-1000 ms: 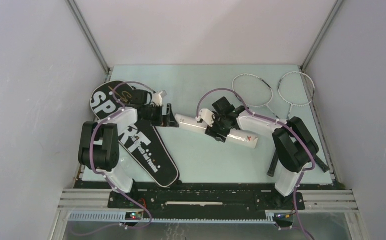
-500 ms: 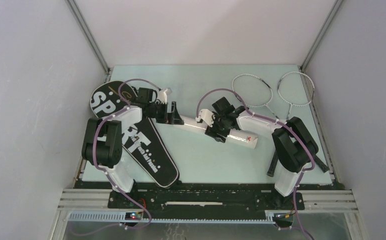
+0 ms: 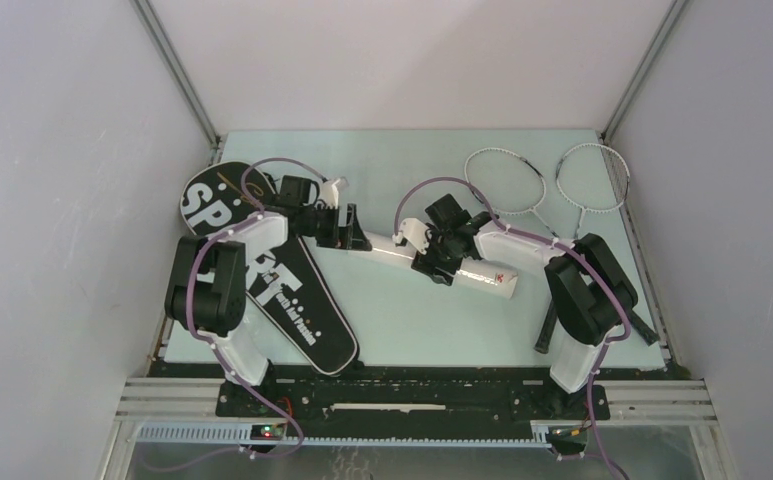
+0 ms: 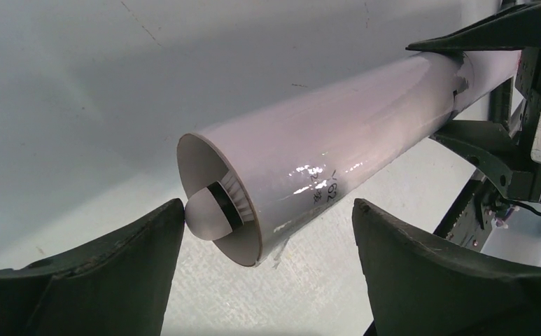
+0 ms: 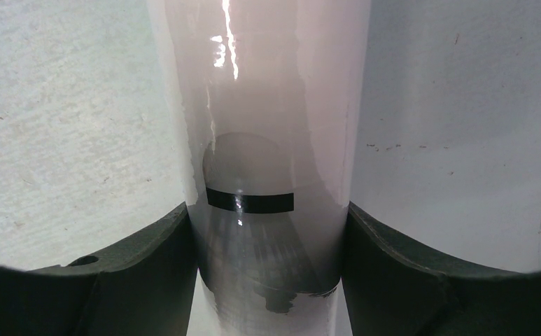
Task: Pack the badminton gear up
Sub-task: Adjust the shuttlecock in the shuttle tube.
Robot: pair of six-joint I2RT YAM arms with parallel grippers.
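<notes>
Top view: we found light even, soft, from above; pale walls [image 3: 62, 200] bright, slightly washed; shadows on table [image 3: 412, 320] faint, diffuse. Wrist views: we saw white glare streaks along glossy tube [image 4: 337, 133], strongest in right wrist view. Dark fingers [image 4: 92, 280] at frame bottom were soft, out of focus, detail lost; table grain beside them was sharp.

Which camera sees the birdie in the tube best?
Left wrist: the shuttlecock, round tip and black band, sits inside the tube mouth. Right wrist shows one only as a print on the wall; top view hides it.
</notes>
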